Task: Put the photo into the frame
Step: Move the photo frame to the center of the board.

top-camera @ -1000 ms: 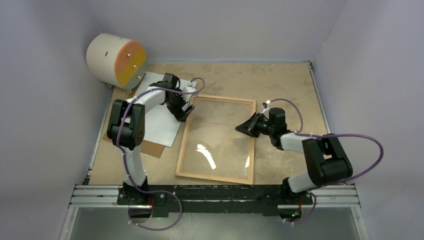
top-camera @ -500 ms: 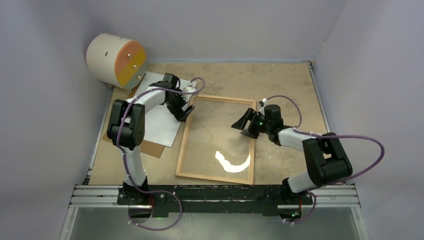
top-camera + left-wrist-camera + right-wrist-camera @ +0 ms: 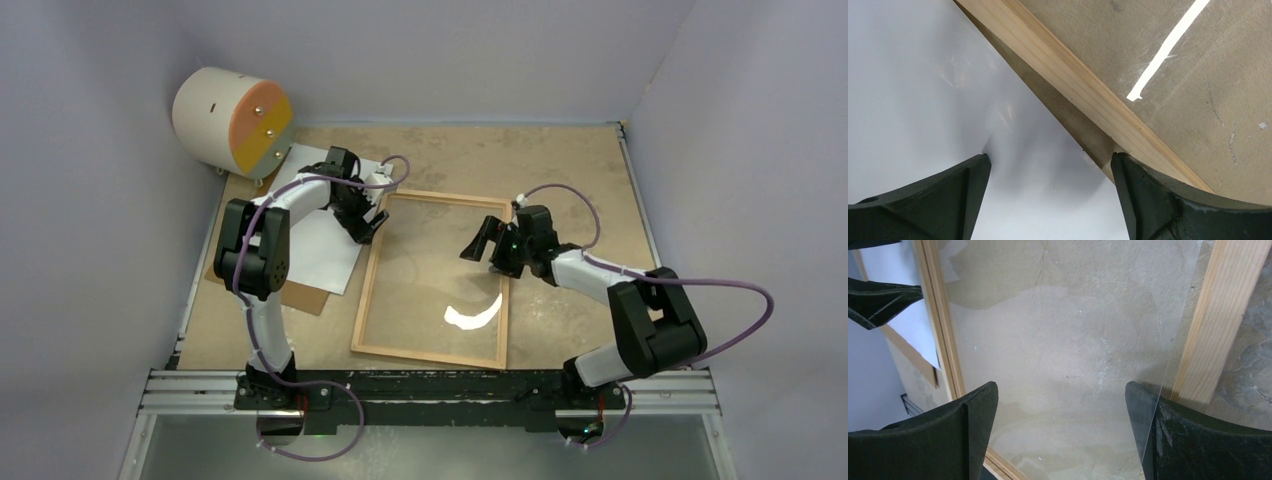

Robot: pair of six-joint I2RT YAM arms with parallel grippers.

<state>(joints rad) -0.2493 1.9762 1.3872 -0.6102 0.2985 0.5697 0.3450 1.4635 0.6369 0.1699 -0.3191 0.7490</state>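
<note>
**Photo beside frame, both grippers wide**

Top view: the frame (image 3: 427, 356) is laid flat at centre, and the photo (image 3: 320, 245) (white side up) is seen just left of it.

Wrist views: the left gripper (image 3: 1048, 197) is spread wide over the photo's edge. The right gripper (image 3: 1063, 430) is spread wide over the frame.

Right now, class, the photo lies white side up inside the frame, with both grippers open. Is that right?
No: the photo lies white side up beside the frame, on its left, not inside it. The top external view shows this. The left gripper and right gripper are open.
</note>
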